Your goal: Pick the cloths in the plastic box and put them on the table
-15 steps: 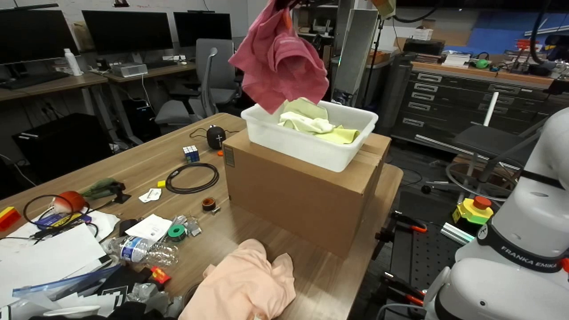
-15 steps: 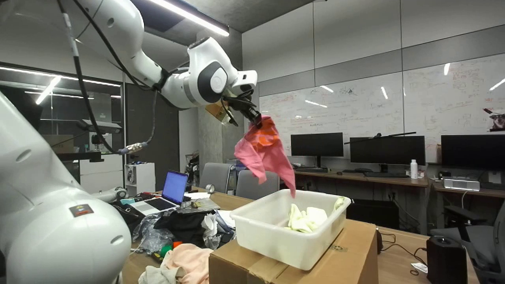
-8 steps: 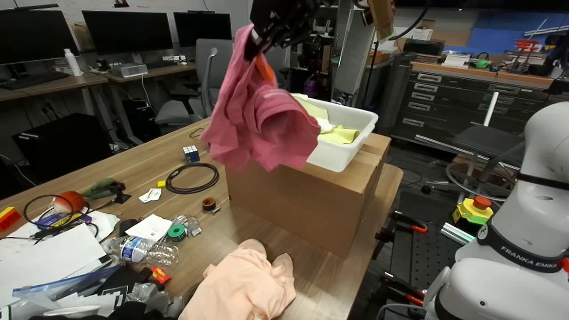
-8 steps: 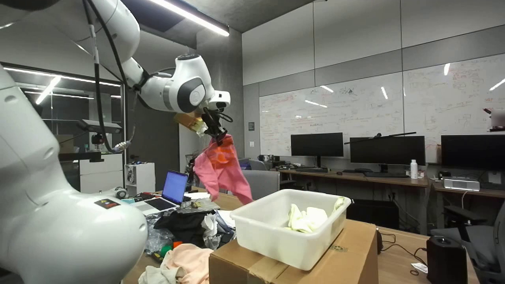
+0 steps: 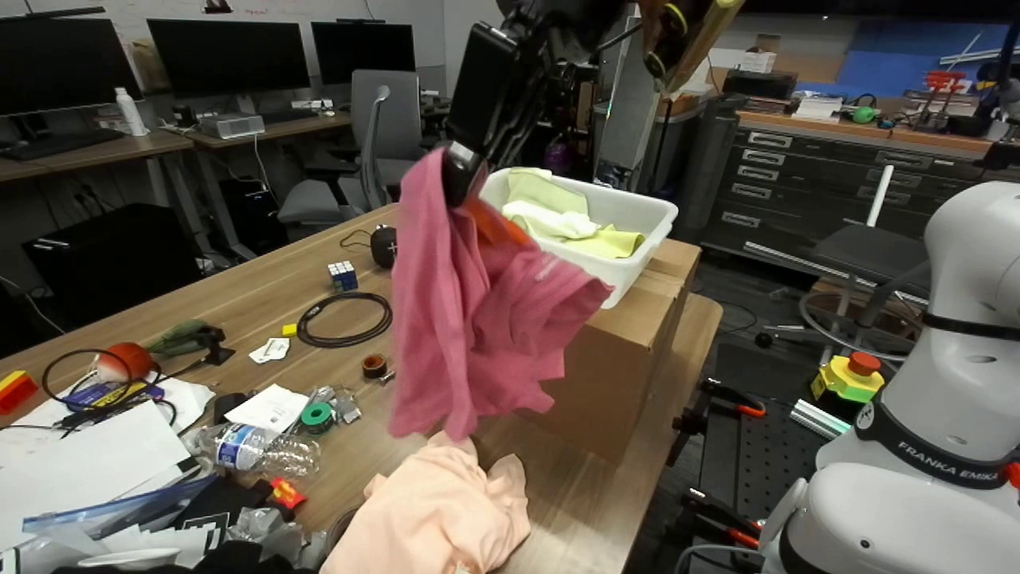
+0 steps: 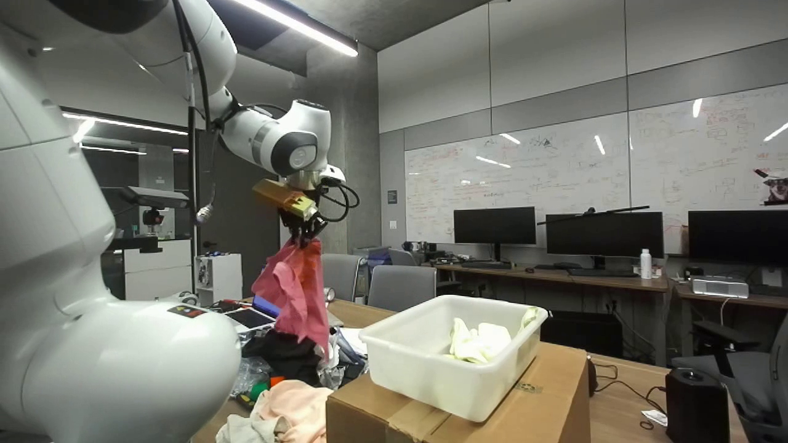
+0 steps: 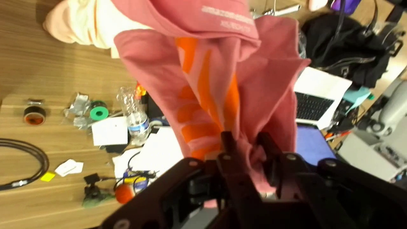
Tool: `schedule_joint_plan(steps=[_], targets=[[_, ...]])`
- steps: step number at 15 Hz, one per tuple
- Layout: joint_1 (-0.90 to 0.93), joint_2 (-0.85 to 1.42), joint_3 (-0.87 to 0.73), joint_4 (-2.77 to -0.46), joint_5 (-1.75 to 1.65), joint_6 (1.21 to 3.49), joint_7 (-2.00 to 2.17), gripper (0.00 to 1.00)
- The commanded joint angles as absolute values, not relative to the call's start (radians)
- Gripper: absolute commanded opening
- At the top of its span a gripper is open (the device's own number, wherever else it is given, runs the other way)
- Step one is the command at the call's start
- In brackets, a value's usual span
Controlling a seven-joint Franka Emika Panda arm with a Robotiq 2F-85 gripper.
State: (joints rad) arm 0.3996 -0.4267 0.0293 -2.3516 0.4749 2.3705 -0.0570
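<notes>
The pincer [image 7: 247, 136] is clenched on the pink cloth [image 5: 478, 327], which hangs in the air over the worktop [image 5: 578, 498], outside the plastic box [image 6: 425, 378]. The wrist view brings out orange markings on the fabric and pale lettering too blurred to read. It also shows a laptop [image 7: 313, 105] below; in an exterior view the hanging cloth hides part of that laptop. The plastic box stands on a cardboard box [image 5: 613, 383] and holds pale yellow-green cloths [image 5: 550, 219], part of the heap reaching up to the rim; their number cannot be told. Both exterior views show a peach cloth [image 5: 438, 510] lying crumpled on the worktop, while a beige cloth [image 6: 247, 429] beside it shows in an exterior view alone. A Rubik's cube [image 5: 343, 276] turns up in only an exterior view, on the worktop near the cardboard box. A clear bottle [image 5: 253, 449] lies on its side, visible in an exterior view and the wrist view; whether it contains anything cannot be told.
</notes>
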Motion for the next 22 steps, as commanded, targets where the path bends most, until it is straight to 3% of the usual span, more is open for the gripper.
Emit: schedule_joint_plan(steps=[1,4,7,16,22], targets=[[0.378,-0.372,0.015,-2.262,0.480,2.159,-0.206,0.60],[0.327,-0.355,0.032,-2.242,0.438,2.053,-0.267,0.82],[0.250,-0.367,0.046,-2.274,0.368,2.127,-0.218,1.00],[-0.014,-0.329,-0.032,-2.326,0.187,2.375,-0.068,1.00],[-0.172,-0.224,0.016,-2.311,-0.212,2.511,0.199,1.00]])
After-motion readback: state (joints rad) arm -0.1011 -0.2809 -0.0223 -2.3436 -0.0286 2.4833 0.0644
